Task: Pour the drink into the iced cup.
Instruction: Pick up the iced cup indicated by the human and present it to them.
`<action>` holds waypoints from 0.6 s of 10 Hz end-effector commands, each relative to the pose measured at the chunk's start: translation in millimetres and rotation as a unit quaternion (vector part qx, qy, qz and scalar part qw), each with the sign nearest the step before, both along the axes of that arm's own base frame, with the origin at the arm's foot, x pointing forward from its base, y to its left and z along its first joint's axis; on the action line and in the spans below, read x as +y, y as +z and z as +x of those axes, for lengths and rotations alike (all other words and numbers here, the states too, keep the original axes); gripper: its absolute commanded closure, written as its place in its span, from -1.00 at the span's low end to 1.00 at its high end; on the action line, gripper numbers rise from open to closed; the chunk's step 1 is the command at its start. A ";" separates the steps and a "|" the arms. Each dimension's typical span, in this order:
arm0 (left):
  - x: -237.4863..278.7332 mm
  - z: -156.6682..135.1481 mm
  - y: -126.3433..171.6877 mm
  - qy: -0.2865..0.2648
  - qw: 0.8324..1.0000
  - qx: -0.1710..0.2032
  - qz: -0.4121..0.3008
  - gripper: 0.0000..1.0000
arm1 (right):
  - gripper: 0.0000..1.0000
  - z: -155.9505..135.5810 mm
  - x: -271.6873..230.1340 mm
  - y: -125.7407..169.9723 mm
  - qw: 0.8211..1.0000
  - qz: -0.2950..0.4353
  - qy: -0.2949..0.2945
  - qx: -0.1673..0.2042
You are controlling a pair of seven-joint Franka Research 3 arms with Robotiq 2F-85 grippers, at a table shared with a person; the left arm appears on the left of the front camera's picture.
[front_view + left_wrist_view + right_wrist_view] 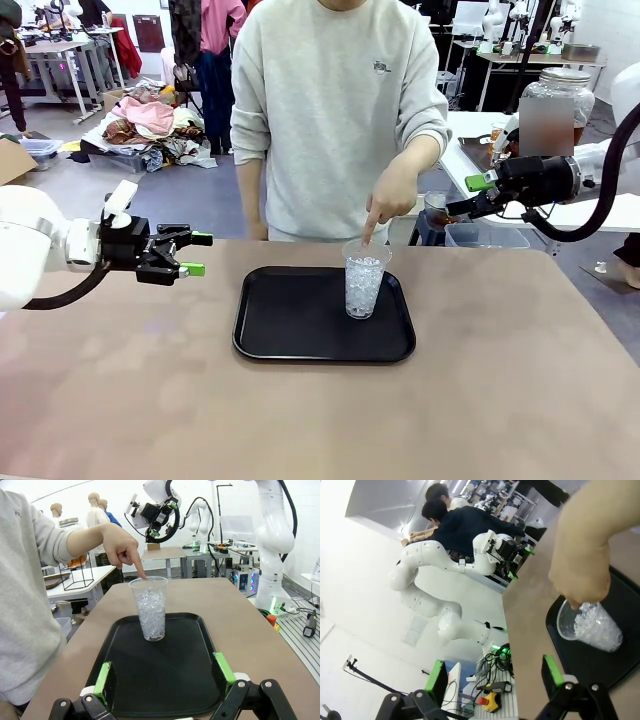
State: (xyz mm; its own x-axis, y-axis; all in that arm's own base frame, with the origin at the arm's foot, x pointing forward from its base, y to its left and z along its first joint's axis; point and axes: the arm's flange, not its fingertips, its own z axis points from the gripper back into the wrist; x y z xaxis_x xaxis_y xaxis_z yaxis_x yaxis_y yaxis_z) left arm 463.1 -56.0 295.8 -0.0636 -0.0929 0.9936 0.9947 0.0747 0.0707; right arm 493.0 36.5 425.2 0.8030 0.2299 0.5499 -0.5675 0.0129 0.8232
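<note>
Far right in the front view, the glass dispenser jar looks hazy, its contents too faint to judge, and its lower part sits behind the right gripper and its arm. The person is cut off by the top edge. In the right wrist view the person's hand is a close blur covering part of the cup rim, and the tray runs off the right edge. In the left wrist view the fingers of the left gripper hide parts of the tray's near edge.
</note>
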 end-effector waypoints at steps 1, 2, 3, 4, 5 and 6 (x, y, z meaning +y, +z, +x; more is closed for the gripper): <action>-2.1 0.7 2.2 0.005 1.000 0.003 0.001 -1.00 | -1.00 -2.9 3.0 -12.0 0.994 0.048 0.003 -0.097; -2.1 0.7 2.2 0.005 1.000 0.003 0.001 -1.00 | -1.00 -3.5 1.7 -21.9 0.987 0.068 -0.009 -0.143; -2.1 0.7 2.2 0.005 1.000 0.003 0.001 -1.00 | -1.00 -4.8 -0.4 -34.0 0.976 0.080 -0.029 -0.200; -2.1 0.7 2.2 0.005 1.000 0.003 0.001 -1.00 | -1.00 -7.8 -2.0 -45.2 0.963 0.092 -0.041 -0.250; -2.1 0.7 2.2 0.005 1.000 0.003 0.001 -1.00 | -1.00 -10.1 -3.9 -55.5 0.944 0.089 -0.063 -0.310; -2.1 0.7 2.2 0.005 1.000 0.003 0.001 -1.00 | -1.00 -10.5 -4.2 -64.2 0.931 0.087 -0.083 -0.344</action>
State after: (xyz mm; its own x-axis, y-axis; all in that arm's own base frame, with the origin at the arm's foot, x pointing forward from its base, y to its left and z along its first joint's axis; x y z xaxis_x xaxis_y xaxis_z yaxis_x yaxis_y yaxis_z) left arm 463.3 -56.0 295.9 -0.0639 -0.0929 0.9936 0.9947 0.0747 0.0710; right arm 485.2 28.7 370.2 0.3536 0.0168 0.9352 -0.9354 0.0020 0.3536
